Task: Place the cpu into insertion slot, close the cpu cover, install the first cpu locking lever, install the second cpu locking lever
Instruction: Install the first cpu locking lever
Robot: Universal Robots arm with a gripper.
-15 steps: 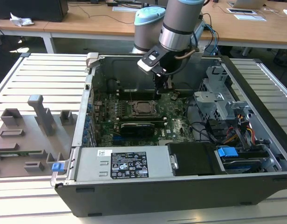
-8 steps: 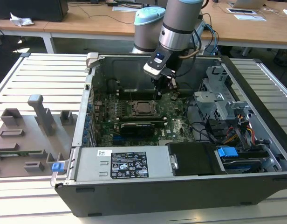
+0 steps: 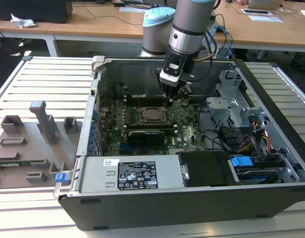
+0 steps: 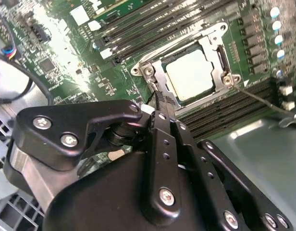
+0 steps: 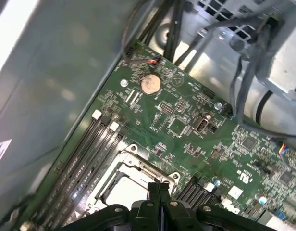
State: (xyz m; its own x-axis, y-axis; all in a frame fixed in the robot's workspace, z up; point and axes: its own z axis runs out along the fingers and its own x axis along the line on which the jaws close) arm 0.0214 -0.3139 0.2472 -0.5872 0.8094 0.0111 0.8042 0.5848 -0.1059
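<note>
**Gripper** (image 3: 171,99): on the arm (image 3: 189,29), lowered inside the open case (image 3: 251,74). Its tip is at the rim of the cover (image 4: 181,48), by one corner. Whether it touches the rim cannot be told. The jaws are pressed together, and nothing is visible between them in either wrist view.

**Cpu** (image 4: 190,74): lies flat in the slot (image 4: 219,58), pale metal face up, showing through the cover's window. It is seen near the middle of the board (image 3: 187,130) in the exterior view.

**Cover**: down over the cpu, framing it on all sides.

**Lever** (image 4: 258,98): thin wire rod that runs out from a corner of the slot and crosses the memory slots (image 4: 225,113) on that side.

**Memory slots**: long black rows along two opposite sides of the slot.

**Coin cell** (image 5: 150,83): on the board, well apart from the slot, near a bundle of black cables (image 5: 244,57).

**Power supply** (image 3: 127,173): grey box along the case's near wall in the exterior view.

**Drive cage** (image 3: 231,106): metal, toward the exterior view's right.

**Case**: lies on its side on a slatted tabletop (image 3: 48,69).

**Fixture plate** (image 3: 24,148): grey, with raised holders, on the tabletop at the exterior view's left, beside the case.
</note>
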